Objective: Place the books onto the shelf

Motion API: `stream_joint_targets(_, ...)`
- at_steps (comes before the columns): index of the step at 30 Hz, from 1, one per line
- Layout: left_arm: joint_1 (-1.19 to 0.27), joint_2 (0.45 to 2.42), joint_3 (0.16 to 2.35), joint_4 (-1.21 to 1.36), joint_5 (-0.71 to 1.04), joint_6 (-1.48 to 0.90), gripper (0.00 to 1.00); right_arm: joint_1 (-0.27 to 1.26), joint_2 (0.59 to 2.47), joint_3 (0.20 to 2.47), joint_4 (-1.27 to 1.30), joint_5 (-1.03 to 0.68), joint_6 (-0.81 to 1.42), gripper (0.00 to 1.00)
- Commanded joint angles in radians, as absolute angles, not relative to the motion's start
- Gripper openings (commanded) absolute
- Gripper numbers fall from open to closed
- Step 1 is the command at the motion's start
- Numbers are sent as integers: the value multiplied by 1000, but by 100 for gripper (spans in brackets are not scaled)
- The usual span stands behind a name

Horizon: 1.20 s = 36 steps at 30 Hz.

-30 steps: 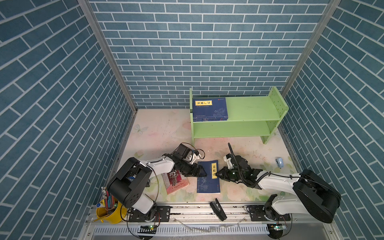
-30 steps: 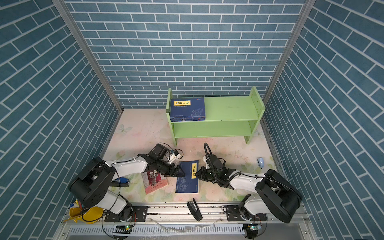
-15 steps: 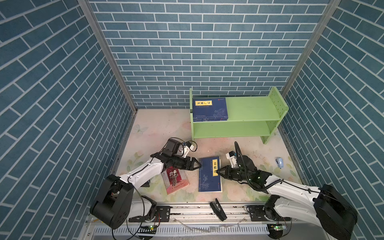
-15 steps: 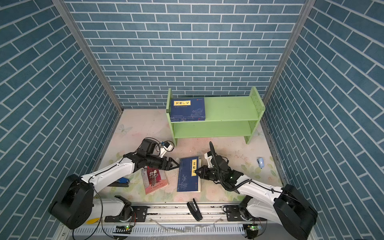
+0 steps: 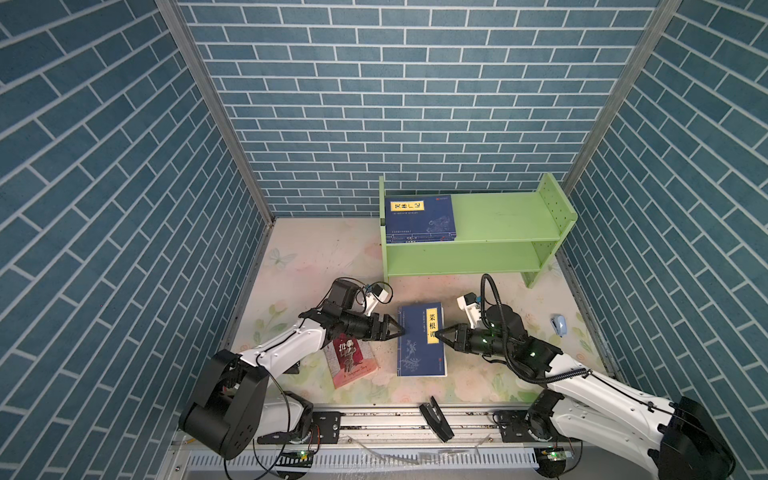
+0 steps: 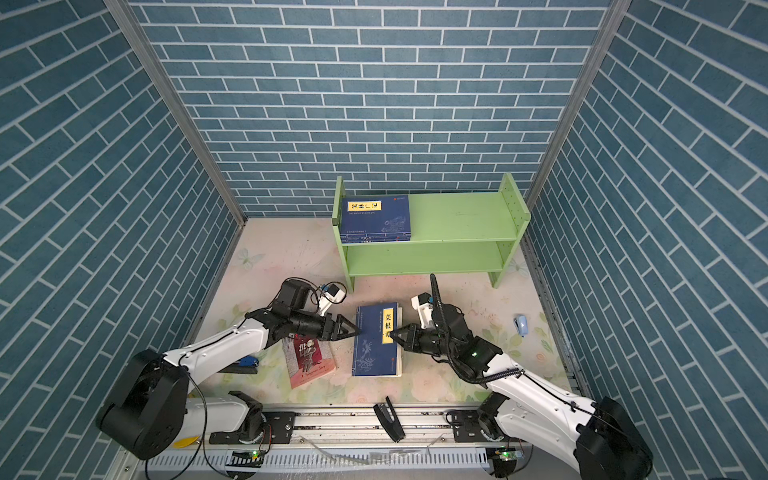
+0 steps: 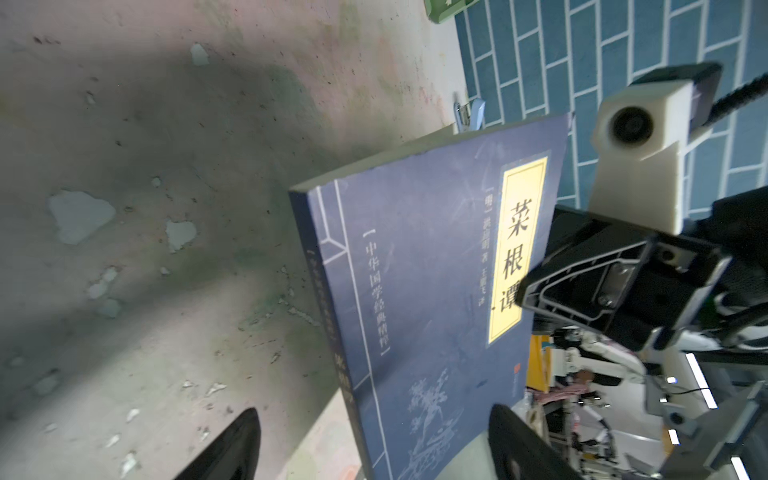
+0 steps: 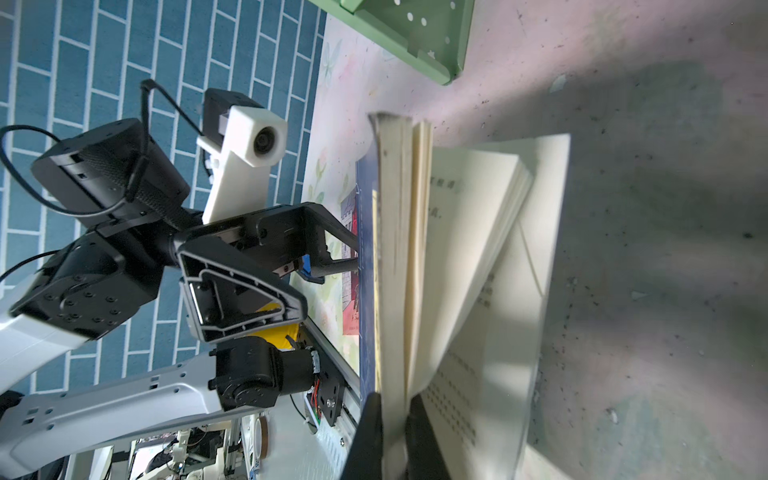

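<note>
**A:** Starting at the front: is the move about the red-and-grey illustrated paperback [image 5: 351,359] lying flat on the floral-printed surface [image 5: 316,257]?

**B:** No, nothing touches that one. It is about the dark blue paperback with the yellow title label [image 5: 419,353] just beside it, between the two hands.

**A:** How do the hands stand?

**B:** The right hand [image 5: 437,333] is pressed together on the page-edge side, pinching the cover and a wad of pages. The right wrist view shows the remaining leaves fanning down, so that side looks raised. The left hand [image 5: 400,332] is spread, with a finger on either side of the spine edge and no grip on it.

**A:** And the long axis?

**B:** It runs from the front toward the light green two-tier wooden shelf [image 5: 498,216], which stands straight beyond. Each hand sits at one long side, and both are equally near.

**A:** Is there room up there?

**B:** I judge so. The dark blue stack [image 5: 417,218] fills only the left end of the top tier.
</note>
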<state>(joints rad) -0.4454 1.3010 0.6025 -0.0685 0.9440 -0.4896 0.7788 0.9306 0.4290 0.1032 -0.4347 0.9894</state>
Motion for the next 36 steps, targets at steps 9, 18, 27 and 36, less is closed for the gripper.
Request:
stream_joint_targets(9, -443, 1292, 579, 163, 1124, -715, 63, 770, 924, 506, 191, -564, 960, 0)
stream_joint_targets(18, -461, 1247, 678, 70, 1182, -709, 16, 765, 950, 547, 123, -539, 939, 28)
stream_joint_targets(27, -461, 1203, 865, -172, 1195, -501, 0, 759, 723, 667, -267, -221, 823, 56)
stream_joint_targets(36, -460, 1197, 1322, -535, 1044, -232, 0, 758, 510, 776, -354, -122, 754, 69)
